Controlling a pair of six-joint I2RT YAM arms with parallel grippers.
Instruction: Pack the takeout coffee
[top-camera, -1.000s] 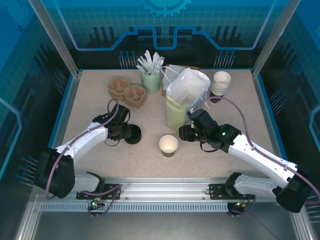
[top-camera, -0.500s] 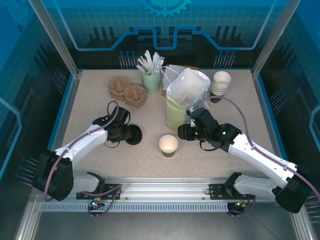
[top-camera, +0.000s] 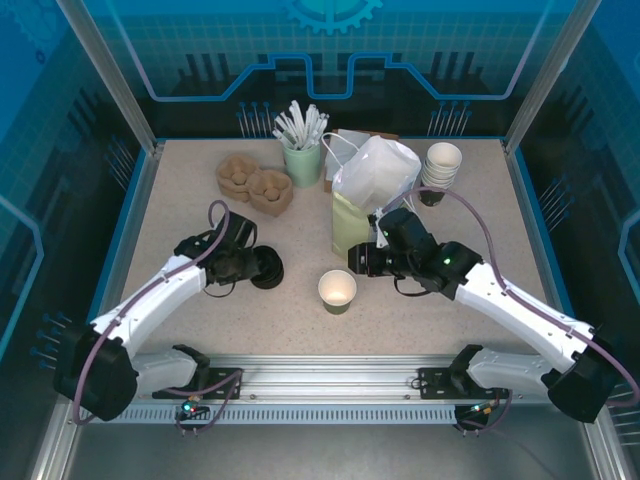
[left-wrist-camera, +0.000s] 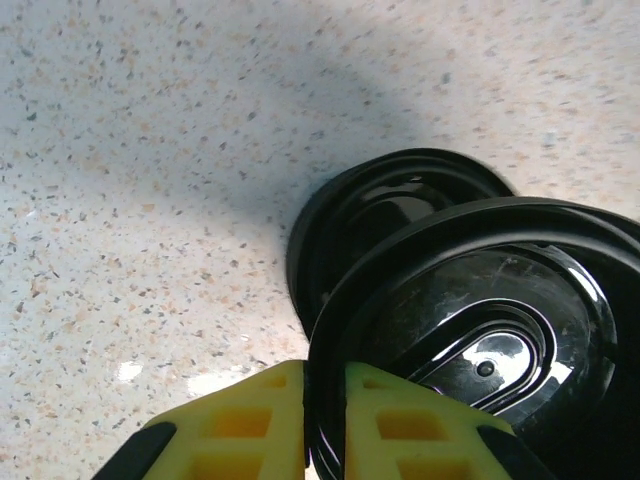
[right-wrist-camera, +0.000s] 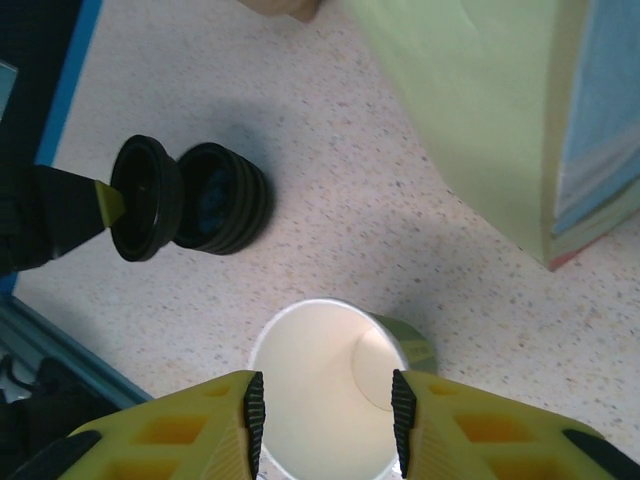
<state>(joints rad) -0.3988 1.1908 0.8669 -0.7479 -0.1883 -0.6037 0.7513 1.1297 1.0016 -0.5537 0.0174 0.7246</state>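
My left gripper is shut on the rim of a black lid, which it holds tilted on edge beside the stack of black lids. From above, that gripper is at the table's left-centre, right beside the lid stack. The open paper cup stands upright near the front centre. My right gripper hovers just behind and above it. In the right wrist view the cup lies between the open fingers, and I cannot tell whether they touch it. The green paper bag stands behind the cup.
A stack of paper cups is at the back right. A green holder of white straws and brown pulp cup carriers sit at the back. The bag's green wall stands close to my right gripper.
The left gripper has closed on a lid and tipped it up off the stack. The right gripper has moved left, toward the cup.
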